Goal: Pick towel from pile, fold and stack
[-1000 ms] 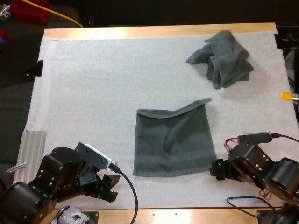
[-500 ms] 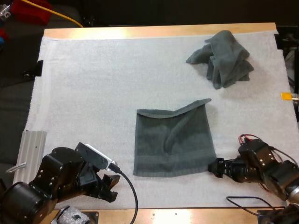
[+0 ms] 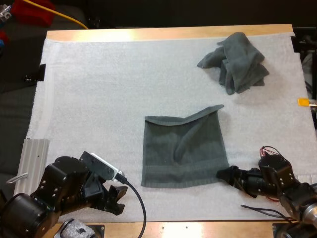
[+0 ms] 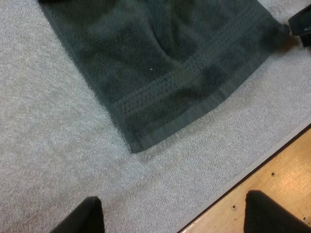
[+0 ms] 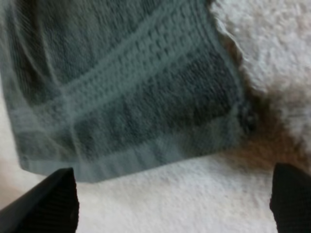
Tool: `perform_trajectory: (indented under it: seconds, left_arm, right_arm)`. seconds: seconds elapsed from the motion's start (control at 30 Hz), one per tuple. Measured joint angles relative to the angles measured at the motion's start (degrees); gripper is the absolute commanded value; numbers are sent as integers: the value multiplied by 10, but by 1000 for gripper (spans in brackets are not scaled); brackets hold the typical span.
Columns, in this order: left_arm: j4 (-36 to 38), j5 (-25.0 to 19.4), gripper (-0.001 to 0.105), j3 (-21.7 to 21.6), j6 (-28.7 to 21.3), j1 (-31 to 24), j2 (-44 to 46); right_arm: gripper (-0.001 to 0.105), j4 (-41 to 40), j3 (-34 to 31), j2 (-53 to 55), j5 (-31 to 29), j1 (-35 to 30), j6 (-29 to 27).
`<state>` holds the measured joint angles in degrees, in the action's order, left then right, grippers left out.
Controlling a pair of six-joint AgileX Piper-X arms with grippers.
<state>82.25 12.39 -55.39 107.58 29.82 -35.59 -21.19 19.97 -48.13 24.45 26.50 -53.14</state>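
The right gripper (image 3: 222, 174), fingers apart, has slid up to the near right corner of the towel (image 3: 183, 153), probably to pinch it for folding, while the left gripper (image 3: 115, 197) waits, also spread.

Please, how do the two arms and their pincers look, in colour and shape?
The left arm and right arm are black, made of bulky rounded joints with small pale screws. The left pincer and right pincer each have two plain black fingers with blunt tips.
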Motion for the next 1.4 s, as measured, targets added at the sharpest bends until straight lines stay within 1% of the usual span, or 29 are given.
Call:
perform_trajectory:
  seconds: [0.3,0.37,0.4,0.57,0.7,0.77,0.8,0.87,0.93,1.1,1.23,1.4]
  left_arm:
    - [0,0,59,0,0,0,0]
    - [0,0,59,0,0,0,0]
    - [0,0,59,0,0,0,0]
    - [0,0,59,0,0,0,0]
    - [0,0,62,0,0,0,0]
    - [0,0,69,0,0,0,0]
    - [0,0,70,0,0,0,0]
    - [0,0,70,0,0,0,-1]
    - [0,0,70,0,0,0,-6]
    - [0,5,70,0,0,0,-34]
    - [-4,11,69,0,0,0,-68]
    - [-34,12,69,0,2,0,-114]
  right_arm:
    - [78,96,-16,-62,9,0,45]
    - [76,118,-15,-74,10,0,55]
    - [73,124,-15,-79,10,0,59]
    - [51,129,-15,-88,10,0,69]
    - [39,129,-15,-88,5,0,69]
    - [28,122,-15,-88,-5,0,69]
    - [25,118,-15,-88,-11,0,69]
    - [13,109,-15,-88,-21,0,69]
    - [10,99,-15,-88,-26,0,69]
    - [9,90,-15,-88,-32,0,69]
    - [0,90,-15,-88,-32,0,59]
    - [1,83,-15,-88,-35,0,55]
